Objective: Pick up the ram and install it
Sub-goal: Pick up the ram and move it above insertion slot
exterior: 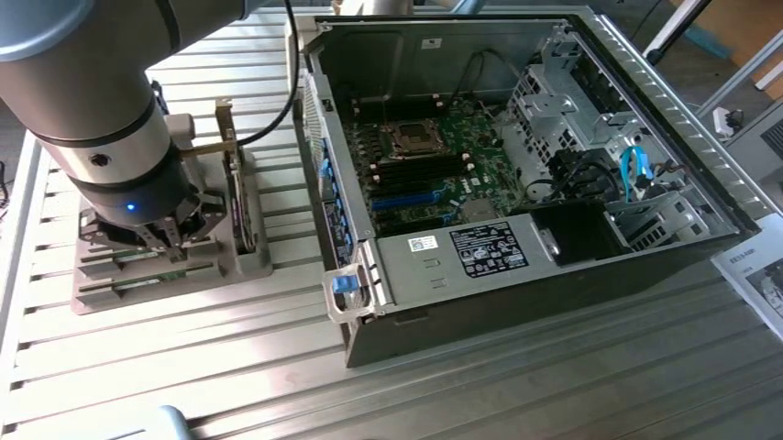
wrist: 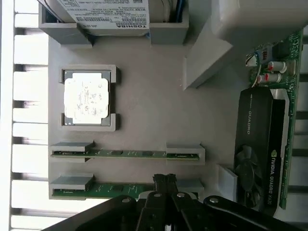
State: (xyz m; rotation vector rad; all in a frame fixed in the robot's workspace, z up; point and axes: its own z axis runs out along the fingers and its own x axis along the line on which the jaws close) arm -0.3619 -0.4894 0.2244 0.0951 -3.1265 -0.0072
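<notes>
Now end effector (wrist: 164, 185) pinched closed, tips over ram (wrist: 118, 189) in tray (wrist: 144, 106); contact unclear.

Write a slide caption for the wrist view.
Gripper at one ram stick, a second ram stick beside it, in a gray holder with a processor, hard drive and graphics card.

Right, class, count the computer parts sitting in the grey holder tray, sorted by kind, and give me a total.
RAM sticks: 2
Processor: 1
Hard drive: 1
Graphics card: 1
Total: 5
</notes>
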